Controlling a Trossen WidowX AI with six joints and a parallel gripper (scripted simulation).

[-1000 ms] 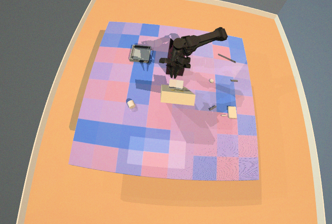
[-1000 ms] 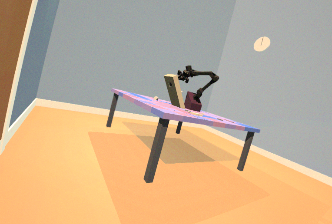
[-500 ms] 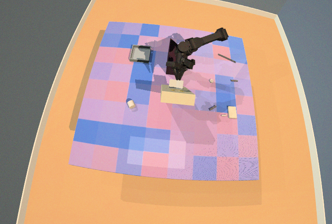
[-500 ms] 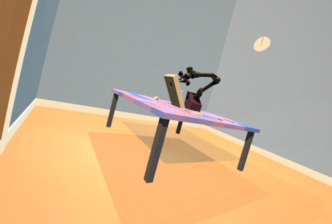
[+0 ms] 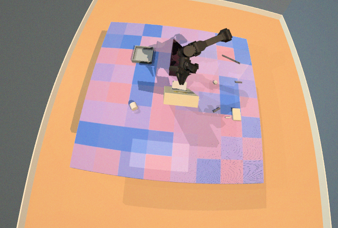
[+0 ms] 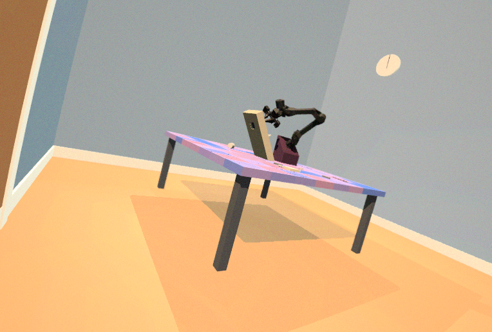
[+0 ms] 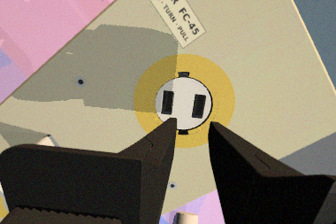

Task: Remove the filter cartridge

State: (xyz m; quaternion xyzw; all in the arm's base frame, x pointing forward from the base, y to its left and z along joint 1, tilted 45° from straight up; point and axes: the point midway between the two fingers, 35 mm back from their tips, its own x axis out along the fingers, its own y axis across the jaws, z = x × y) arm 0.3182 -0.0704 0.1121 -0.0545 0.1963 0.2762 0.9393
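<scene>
The round white cartridge (image 7: 183, 104) sits in the service panel (image 7: 248, 37) (image 5: 181, 101) (image 6: 260, 137), inside a yellow ring. Its two dark slots stand nearly upright in the wrist view, side by side; dark notches show above and below its rim. My gripper (image 7: 192, 127) (image 5: 181, 83) (image 6: 266, 118) is partly open and empty, in front of the panel face. In the wrist view its left fingertip overlaps the cartridge's lower edge and the right one is just beyond the lower right edge. Contact cannot be told. The grey tray (image 5: 140, 54) holds nothing visible.
A white block (image 5: 178, 85) is at the panel's front side, below the fingers. A cream cylinder (image 5: 133, 106) lies left of the panel. A dark rod (image 5: 230, 58), a small white round piece (image 5: 215, 81) and a cream block (image 5: 236, 114) lie to the right.
</scene>
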